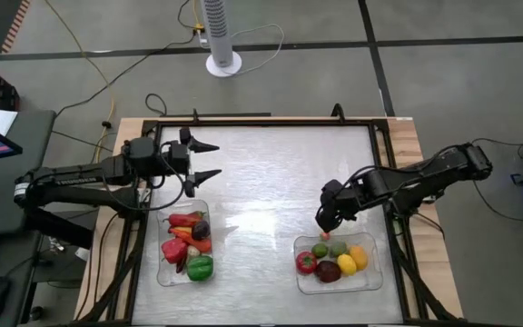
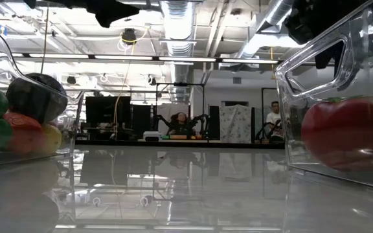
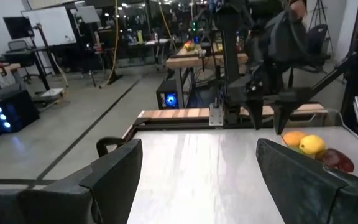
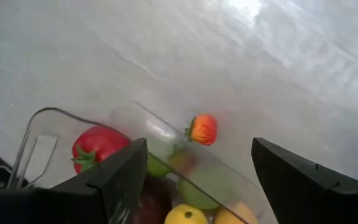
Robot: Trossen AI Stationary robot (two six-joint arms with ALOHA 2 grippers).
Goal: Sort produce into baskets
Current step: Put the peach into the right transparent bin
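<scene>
Two clear baskets stand near the table's front edge. The left basket (image 1: 161,272) holds red, orange and green peppers (image 1: 189,243) and a dark purple piece. The right basket (image 1: 373,272) holds a tomato (image 1: 306,262), lemon, limes, an orange and a dark-red piece. A small orange-red fruit (image 4: 202,129) shows at the right basket's far rim; I cannot tell whether it rests there or is in the air. My right gripper (image 1: 323,223) is open just above it, touching nothing. My left gripper (image 1: 214,160) is open and empty above the table, beyond the left basket.
The bare metal tabletop (image 1: 271,173) lies between and beyond the baskets. A dark frame (image 1: 261,123) runs round the table's edges. In the low view the baskets' walls (image 2: 316,71) stand at both sides, and people show in the room far behind.
</scene>
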